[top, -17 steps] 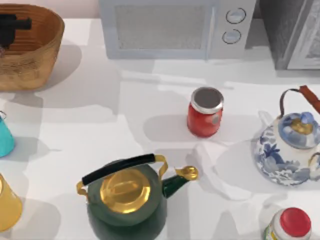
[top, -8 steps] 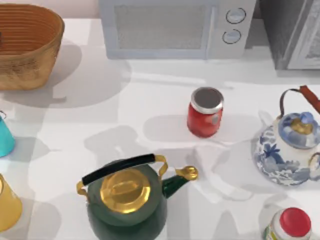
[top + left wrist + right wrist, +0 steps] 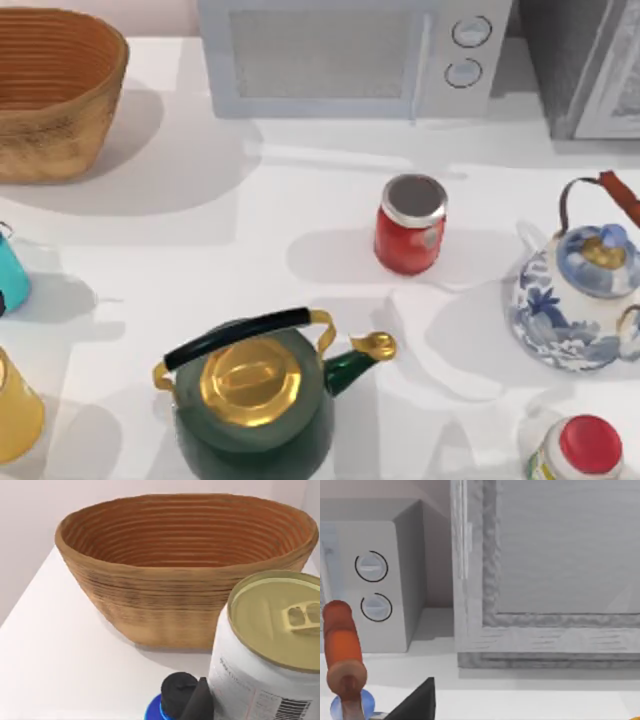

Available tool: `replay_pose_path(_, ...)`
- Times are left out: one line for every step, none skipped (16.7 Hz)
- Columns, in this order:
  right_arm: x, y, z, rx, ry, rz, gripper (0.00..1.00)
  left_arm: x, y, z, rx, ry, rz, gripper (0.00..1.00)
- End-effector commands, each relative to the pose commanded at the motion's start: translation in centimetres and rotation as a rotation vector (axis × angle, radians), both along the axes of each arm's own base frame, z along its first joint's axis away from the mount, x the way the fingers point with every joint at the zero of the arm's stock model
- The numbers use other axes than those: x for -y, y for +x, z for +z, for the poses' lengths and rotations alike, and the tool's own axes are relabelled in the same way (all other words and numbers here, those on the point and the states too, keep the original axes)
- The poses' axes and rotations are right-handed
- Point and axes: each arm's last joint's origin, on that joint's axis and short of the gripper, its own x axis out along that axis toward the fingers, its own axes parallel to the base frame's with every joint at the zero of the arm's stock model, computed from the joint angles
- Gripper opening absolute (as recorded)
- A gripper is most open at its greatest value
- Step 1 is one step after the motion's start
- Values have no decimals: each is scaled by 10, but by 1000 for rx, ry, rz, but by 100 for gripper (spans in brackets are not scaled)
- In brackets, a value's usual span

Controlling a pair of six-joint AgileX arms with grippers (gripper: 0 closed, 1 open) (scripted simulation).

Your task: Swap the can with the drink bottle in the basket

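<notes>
Judging by the finger pressed to it, the left gripper [image 3: 197, 705] is taken to be clamped on the can, just outside the basket [image 3: 165, 605]. Removal is judged done. The drink bottle, at the table's [image 3: 300, 200] left edge, is yet to be placed inside. The right gripper [image 3: 417, 702] is parked near the microwave [image 3: 370, 580].

Round woven wicker basket [image 3: 55, 95] upright at the bench's far left corner, teal drink bottle upright at the left edge, white can with pale yellow top near the basket
</notes>
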Motion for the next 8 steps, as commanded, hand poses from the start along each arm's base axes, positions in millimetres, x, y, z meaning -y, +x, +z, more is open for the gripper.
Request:
replay_pose_path(0,0,0,0,0,0,100,1,-6,-14,50,-8,-11,0)
replay_pose_path(0,0,0,0,0,0,100,1,-11,-26,96,-16,-23,0)
replay_pose_path(0,0,0,0,0,0,100,1,-14,-37,137,-22,-35,0)
replay_pose_path(0,0,0,0,0,0,100,2,-16,-45,172,-28,-46,0)
replay_pose_path(0,0,0,0,0,0,100,2,-17,-52,202,-32,-56,0)
replay_pose_path(0,0,0,0,0,0,100,2,-17,-57,225,-35,-64,0)
replay_pose_path(0,0,0,0,0,0,100,2,-17,-60,241,-37,-70,0)
replay_pose_path(0,0,0,0,0,0,100,3,-18,-62,250,-38,-73,0)
